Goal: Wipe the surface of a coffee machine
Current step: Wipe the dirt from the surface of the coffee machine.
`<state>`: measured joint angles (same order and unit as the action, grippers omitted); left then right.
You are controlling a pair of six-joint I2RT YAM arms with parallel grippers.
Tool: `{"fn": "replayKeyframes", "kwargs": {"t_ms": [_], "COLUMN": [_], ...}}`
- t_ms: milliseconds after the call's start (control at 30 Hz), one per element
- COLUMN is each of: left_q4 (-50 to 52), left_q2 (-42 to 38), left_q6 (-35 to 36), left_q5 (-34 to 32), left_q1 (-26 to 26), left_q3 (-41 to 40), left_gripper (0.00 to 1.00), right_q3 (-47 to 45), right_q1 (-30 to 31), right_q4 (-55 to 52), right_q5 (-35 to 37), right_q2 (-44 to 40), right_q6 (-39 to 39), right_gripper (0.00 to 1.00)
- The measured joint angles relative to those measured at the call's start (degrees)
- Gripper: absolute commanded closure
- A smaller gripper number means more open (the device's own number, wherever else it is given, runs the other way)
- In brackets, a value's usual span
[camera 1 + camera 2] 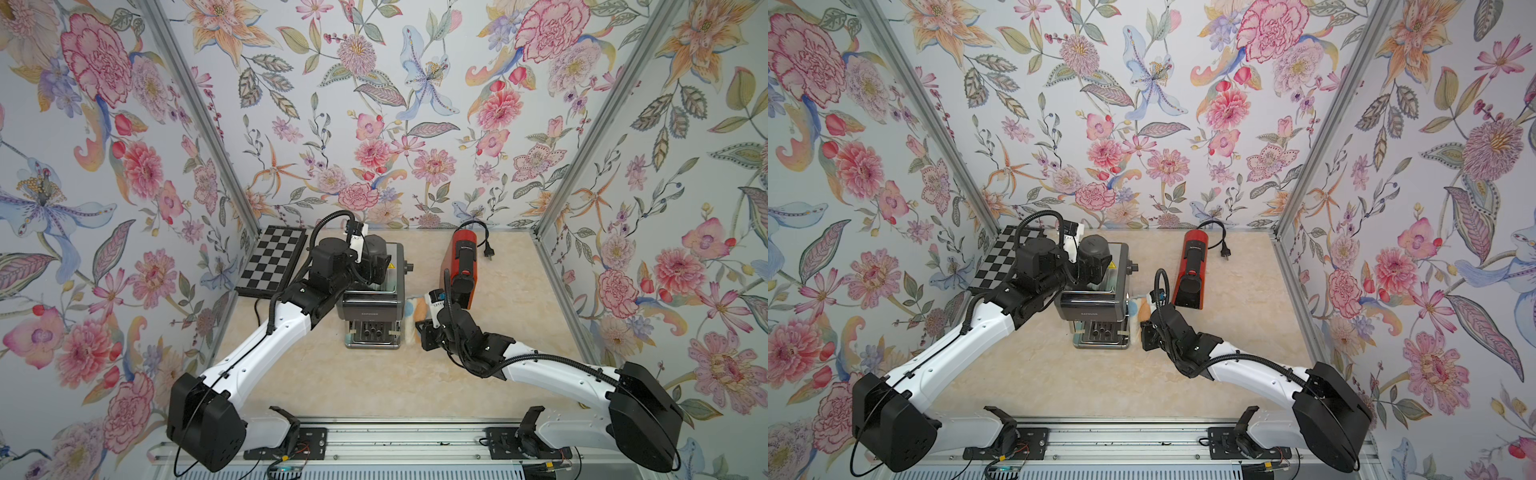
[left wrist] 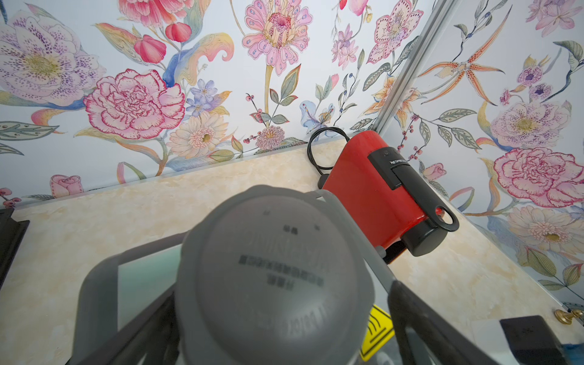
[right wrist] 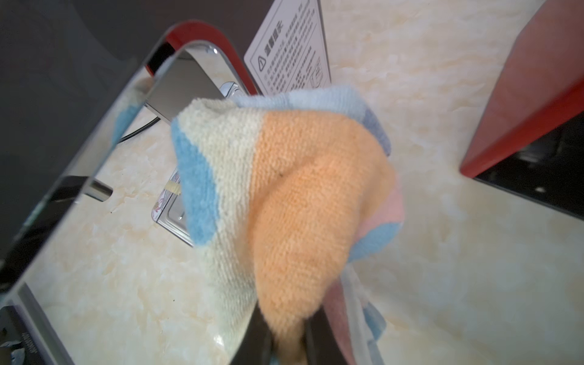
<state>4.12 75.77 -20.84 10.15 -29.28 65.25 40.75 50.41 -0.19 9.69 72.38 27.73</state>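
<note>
One grey coffee machine (image 1: 370, 309), one red coffee machine (image 1: 462, 259), one cloth (image 3: 300, 189) clamped in right hand (image 3: 287, 349); left hand (image 1: 374, 266) grip unclear

White "NESPRESSO" lettering (image 2: 398, 161) marks the black lid of the red coffee machine (image 2: 363, 189). At eight o'clock from it, the grey coffee machine (image 1: 371, 306) bears a white warning-triangle sticker (image 3: 289, 53) of Chinese text and a yellow hazard sign (image 2: 377, 331).
</note>
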Motion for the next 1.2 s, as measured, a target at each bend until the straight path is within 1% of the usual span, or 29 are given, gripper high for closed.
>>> {"fn": "replayKeyframes", "kwargs": {"t_ms": [267,400,500,667,900,1200], "left_q4": [3.4,4.0,4.4,5.4,6.7,7.8], "left_q2": [-3.4,-6.0,-8.2,-12.1,-17.6,-22.4], "left_q6": [0.0,0.5,0.9,0.9,0.9,-0.3], "left_q5": [1.0,1.4,1.0,-0.8,-3.0,-3.5], "left_q1": [0.0,-0.2,-0.2,0.7,2.9,5.8], "left_q3": [1.0,3.9,5.1,4.1,-2.0,-10.2], "left_gripper": [0.01,0.01,0.01,0.01,0.01,0.01], "right_q3": [5.1,9.2,14.1,22.0,29.3,37.7], "right_q1": [-2.4,-2.6,-3.1,-3.9,-3.9,-3.7], "right_q4": [-13.8,-17.8,-18.9,-19.3,-19.8,-20.5], "right_q5": [4.7,4.6,2.0,-2.8,-7.6,-8.9], "right_q2": [-6.0,-8.5,-8.4,-5.6,0.5,7.1], "right_q6": [-5.2,-8.7,-11.1,-14.1,-16.7,-19.9], "right_gripper": [1.00,1.00,1.00,1.00,1.00,1.00]}}
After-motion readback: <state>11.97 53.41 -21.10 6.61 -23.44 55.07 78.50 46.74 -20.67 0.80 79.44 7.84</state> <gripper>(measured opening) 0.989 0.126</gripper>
